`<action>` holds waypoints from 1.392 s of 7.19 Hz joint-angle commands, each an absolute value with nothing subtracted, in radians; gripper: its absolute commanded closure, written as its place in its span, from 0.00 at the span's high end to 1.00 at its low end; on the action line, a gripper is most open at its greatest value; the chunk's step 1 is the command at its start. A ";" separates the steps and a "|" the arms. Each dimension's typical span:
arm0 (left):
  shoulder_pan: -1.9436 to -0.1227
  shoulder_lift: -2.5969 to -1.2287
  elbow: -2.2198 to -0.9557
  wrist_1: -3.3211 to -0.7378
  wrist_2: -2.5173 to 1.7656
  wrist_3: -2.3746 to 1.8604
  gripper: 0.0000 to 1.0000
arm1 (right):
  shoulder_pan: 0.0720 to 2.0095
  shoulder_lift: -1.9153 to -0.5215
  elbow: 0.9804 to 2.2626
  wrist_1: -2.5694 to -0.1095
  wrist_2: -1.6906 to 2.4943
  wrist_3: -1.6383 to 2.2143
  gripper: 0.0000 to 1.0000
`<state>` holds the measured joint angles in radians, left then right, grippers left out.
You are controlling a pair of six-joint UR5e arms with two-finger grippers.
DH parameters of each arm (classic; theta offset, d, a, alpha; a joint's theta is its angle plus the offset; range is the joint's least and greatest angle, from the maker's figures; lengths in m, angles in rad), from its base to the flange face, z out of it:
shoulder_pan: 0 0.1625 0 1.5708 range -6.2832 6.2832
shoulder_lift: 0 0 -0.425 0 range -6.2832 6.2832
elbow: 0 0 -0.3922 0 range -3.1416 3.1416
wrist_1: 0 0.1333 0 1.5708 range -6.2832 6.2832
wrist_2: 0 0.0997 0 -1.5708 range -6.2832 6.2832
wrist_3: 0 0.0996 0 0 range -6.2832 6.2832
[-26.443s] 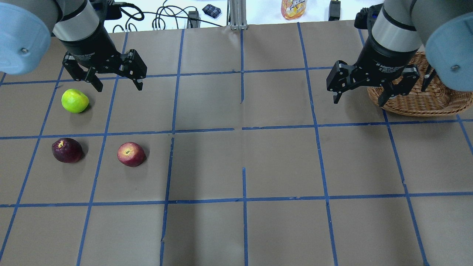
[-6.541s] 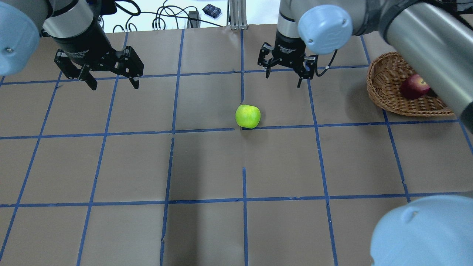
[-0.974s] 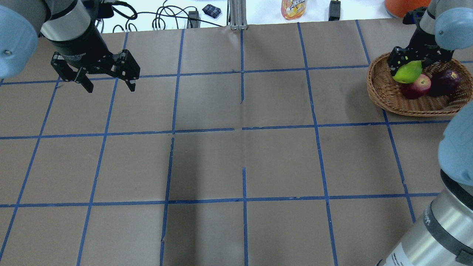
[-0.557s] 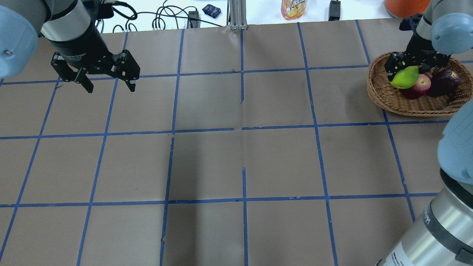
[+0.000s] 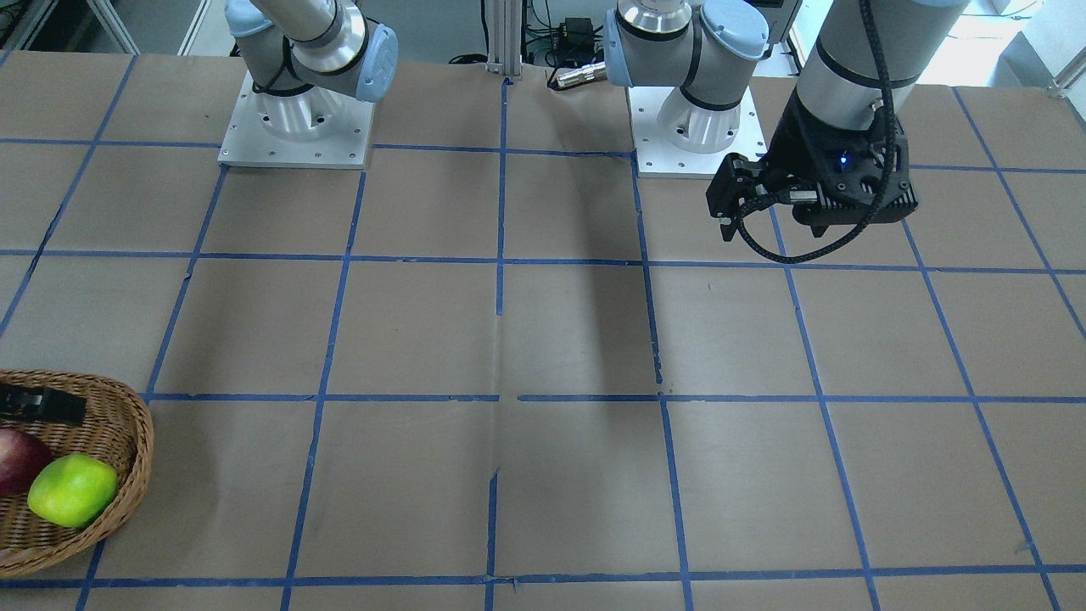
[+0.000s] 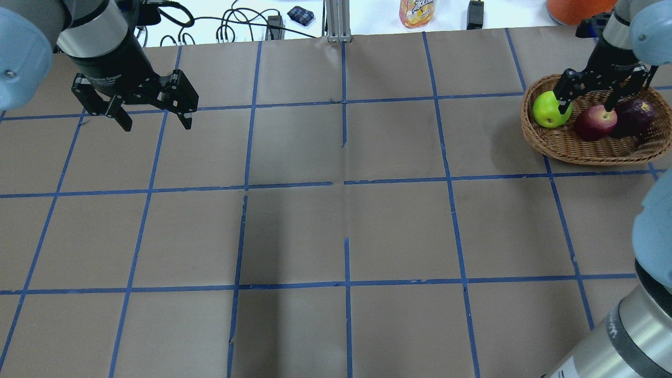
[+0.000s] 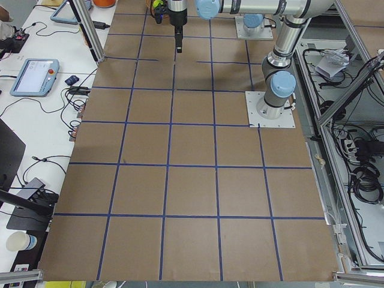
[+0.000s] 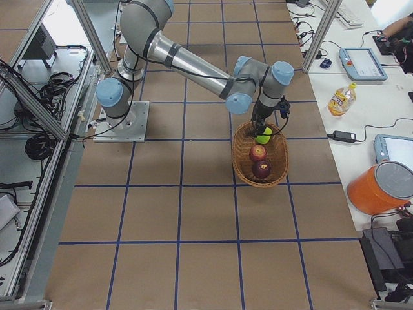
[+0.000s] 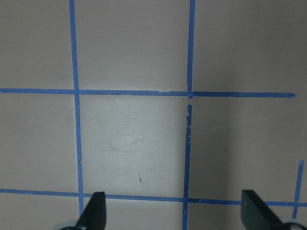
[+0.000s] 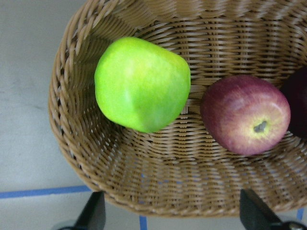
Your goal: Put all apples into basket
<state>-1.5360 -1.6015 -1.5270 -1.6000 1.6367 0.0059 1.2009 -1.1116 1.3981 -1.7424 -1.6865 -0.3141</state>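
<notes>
The wicker basket (image 6: 577, 153) stands at the far right of the table. All three apples lie in it: the yellow-green apple (image 6: 548, 110) at its left end, the red apple (image 6: 594, 122) in the middle, the dark purple apple (image 6: 636, 116) at the right. My right gripper (image 6: 587, 105) hangs open just above them and holds nothing. In the right wrist view the green apple (image 10: 141, 84) and the red apple (image 10: 244, 115) rest on the basket floor (image 10: 158, 167) beyond the open fingertips (image 10: 93, 213). My left gripper (image 6: 157, 125) is open and empty at the far left.
The brown paper table (image 6: 346, 226) carries a blue tape grid. Cables (image 6: 231, 26) and a bottle (image 6: 417, 13) lie on the white strip beyond the far edge. The right arm's elbow (image 6: 651, 294) looms at the near right corner.
My right gripper has opened and let go of the green apple, which has settled at the basket's left end. The left arm has not moved.
</notes>
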 commanded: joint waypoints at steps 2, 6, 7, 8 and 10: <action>-1.536 -1.601 -1.528 -1.600 1.637 0.005 1.00 | 1.207 -1.338 1.390 -1.478 -1.677 -0.269 1.00; -1.536 -1.601 -1.529 -1.600 1.637 0.005 1.00 | 1.255 -1.586 1.454 -1.362 -1.542 -0.091 1.00; -1.536 -1.601 -1.531 -1.600 1.637 0.003 1.00 | 1.332 -1.620 1.520 -1.373 -1.545 -0.012 1.00; -1.536 -1.601 -1.529 -1.600 1.635 0.003 1.00 | 1.424 -1.647 1.584 -1.400 -1.558 0.083 1.00; -1.536 -1.601 -1.529 -1.600 1.637 0.003 1.00 | 1.538 -1.654 1.640 -1.552 -1.562 0.179 1.00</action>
